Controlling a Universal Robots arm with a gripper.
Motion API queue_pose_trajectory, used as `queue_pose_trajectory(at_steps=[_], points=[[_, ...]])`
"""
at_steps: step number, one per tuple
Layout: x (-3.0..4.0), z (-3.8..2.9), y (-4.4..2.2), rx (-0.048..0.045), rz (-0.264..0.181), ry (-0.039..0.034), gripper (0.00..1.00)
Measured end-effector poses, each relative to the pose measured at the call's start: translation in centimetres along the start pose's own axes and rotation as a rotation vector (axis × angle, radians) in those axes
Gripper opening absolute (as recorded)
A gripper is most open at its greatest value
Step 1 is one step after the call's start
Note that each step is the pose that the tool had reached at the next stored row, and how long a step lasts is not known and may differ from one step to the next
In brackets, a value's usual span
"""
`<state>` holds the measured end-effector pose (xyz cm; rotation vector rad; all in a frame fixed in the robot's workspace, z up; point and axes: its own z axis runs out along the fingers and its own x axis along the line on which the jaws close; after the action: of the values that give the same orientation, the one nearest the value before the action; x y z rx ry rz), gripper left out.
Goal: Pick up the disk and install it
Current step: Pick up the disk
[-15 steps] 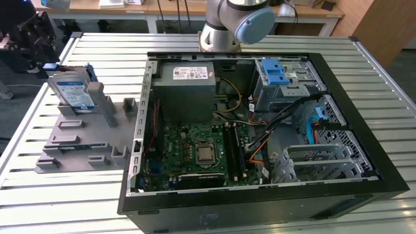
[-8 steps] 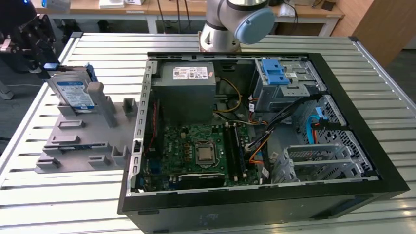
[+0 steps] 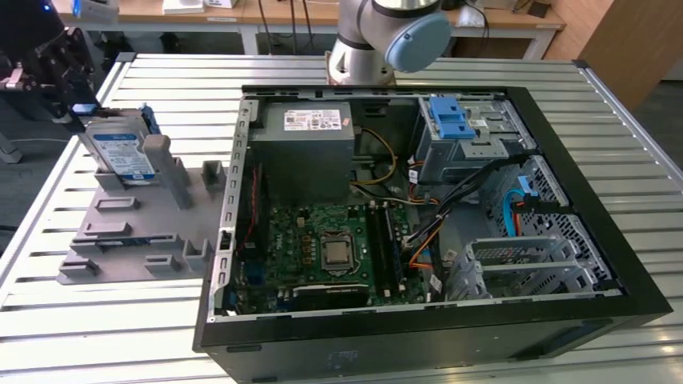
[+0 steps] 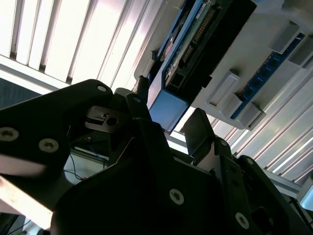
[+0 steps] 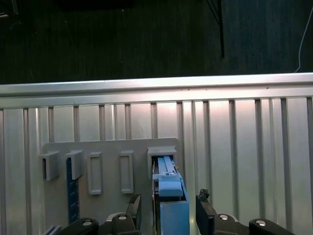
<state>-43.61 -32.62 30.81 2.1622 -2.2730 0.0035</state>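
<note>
gripper (image 5: 169, 197): spread open, with fingers (image 5: 205, 209) straddling the disk's top edge and a gap showing on either side in the first wrist view.
disk (image 3: 120, 152): right below the gripper, standing on edge in the grey holder (image 3: 128, 232) – white-and-blue label showing in the exterior view.
grey holder: beneath the gripper, flat on the slatted table (image 3: 107, 336).
computer case (image 3: 427, 340): well apart from the gripper, lying open, motherboard (image 3: 331, 248) facing up – blue latch (image 3: 453, 120) near the back edge, right of the middle in the exterior view.
</note>
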Motion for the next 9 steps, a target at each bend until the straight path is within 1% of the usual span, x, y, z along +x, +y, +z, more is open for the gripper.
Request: queue_pose_trajectory(at_steps=[3,6,9], points=[[0.00,0.24,-0.01,0.0000,0.000,-0.0004,0.56],[0.00,0.48,-0.01,-0.0001,-0.001,-0.0031,0.56],[0.00,0.83,-0.01,-0.0002,-0.011,-0.0032,0.56]])
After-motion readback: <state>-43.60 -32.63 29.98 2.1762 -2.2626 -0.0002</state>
